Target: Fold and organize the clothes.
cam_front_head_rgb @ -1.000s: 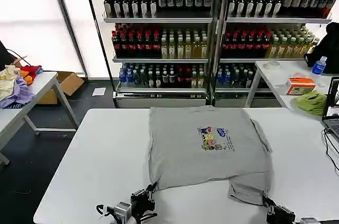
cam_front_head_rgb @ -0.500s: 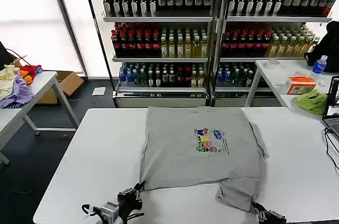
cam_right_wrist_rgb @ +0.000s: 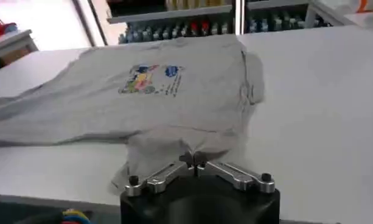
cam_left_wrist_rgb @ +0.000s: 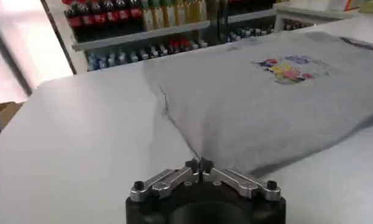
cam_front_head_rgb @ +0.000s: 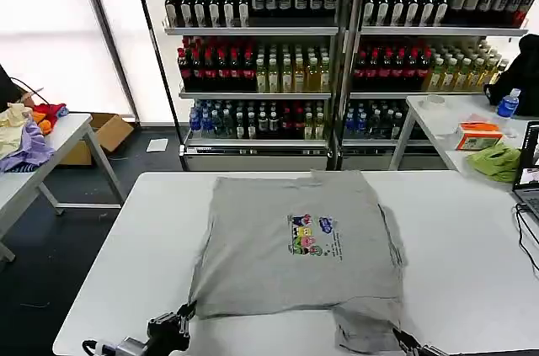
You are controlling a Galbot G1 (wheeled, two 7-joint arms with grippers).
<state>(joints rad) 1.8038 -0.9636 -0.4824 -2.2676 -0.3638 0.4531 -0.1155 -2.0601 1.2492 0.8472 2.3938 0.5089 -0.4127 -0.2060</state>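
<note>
The white desk [cam_front_head_rgb: 143,247] carries one light grey T-shirt [cam_front_head_rgb: 286,247], which lies spread flat across the middle of the desk, its top edge close to the far edge and its hem reaching toward the near edge. A small multicoloured chest print [cam_front_head_rgb: 313,236] faces up near the middle of the cloth. The near right part of the shirt is bunched and doubled under itself, so a darker flap of fabric juts out toward the near right corner of the desk, and the right sleeve is folded in along the right side. The near left corner of the hem runs out in a thin point toward the near left corner of the desk. The left pincer [cam_front_head_rgb: 184,316] sits at the near edge of the desk, left of centre, with its fingers pressed together on that pointed hem corner; in the left wrist view the left pincer [cam_left_wrist_rgb: 199,165] has its tips meeting on the edge of the grey cloth. The right pincer [cam_front_head_rgb: 398,337] is at the near edge toward the right, clamped on the bunched flap; in the right wrist view the right pincer [cam_right_wrist_rgb: 193,159] has its tips meeting on the crumpled fabric.
</note>
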